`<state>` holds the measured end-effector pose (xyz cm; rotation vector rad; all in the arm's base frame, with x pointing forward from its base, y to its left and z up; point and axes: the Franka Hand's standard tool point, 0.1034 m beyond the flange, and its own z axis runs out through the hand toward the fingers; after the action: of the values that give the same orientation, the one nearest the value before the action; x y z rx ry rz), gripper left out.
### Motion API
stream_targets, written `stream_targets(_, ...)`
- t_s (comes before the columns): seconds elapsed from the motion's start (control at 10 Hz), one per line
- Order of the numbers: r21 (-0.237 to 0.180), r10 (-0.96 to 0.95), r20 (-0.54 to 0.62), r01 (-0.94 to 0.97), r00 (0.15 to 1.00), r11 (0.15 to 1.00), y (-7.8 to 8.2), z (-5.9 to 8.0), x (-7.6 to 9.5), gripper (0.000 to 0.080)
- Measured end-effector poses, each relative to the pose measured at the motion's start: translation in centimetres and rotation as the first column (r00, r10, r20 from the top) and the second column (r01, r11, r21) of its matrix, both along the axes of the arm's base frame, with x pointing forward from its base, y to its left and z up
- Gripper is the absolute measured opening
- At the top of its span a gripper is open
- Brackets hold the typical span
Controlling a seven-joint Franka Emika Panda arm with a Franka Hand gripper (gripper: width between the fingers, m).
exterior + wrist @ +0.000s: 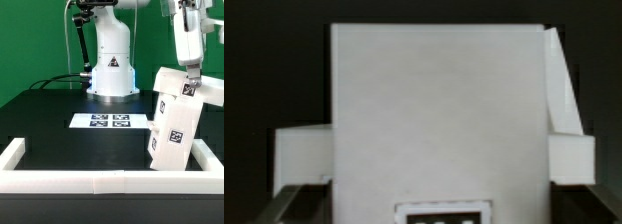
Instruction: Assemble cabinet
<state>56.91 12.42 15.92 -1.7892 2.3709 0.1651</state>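
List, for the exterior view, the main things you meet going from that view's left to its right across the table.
Black cable → robot base → marker board → cabinet, tilted on the table, with the hand at its top.

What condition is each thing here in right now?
cabinet body: tilted, one lower corner by the table's white rim, held up.
hand: at the cabinet body's top; gripping it.
marker board: flat on the table, untouched.
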Motion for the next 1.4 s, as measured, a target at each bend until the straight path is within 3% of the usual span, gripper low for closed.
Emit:
stream_targets(0.1,0.001,0.010,0.003,-0.010,1.000,1.000,0.0,0.1,-0.1,0.0743)
stream_targets(0.2,0.008,0.020,0.010,-0.020,1.000,1.000,0.0,0.6,-0.3,0.0782)
stream_targets(0.5,0.035,0.020,0.029,-0.021,0.999,0.999,0.0,2.0,-0.9,0.0799)
stream_targets(0.8,0.030,0.060,0.031,-0.061,0.998,0.998,0.1,1.8,-1.0,0.0797)
stream_targets(1.0,-0.006,0.415,0.035,-0.415,0.909,0.910,-0.1,1.9,-1.0,0.0797)
stream_targets(1.1,-0.042,0.615,0.061,-0.613,0.786,0.789,-0.1,2.1,-0.7,0.0797)
stream_targets(1.4,-0.078,0.804,0.093,-0.801,0.587,0.594,-0.4,2.0,-0.6,0.0797)
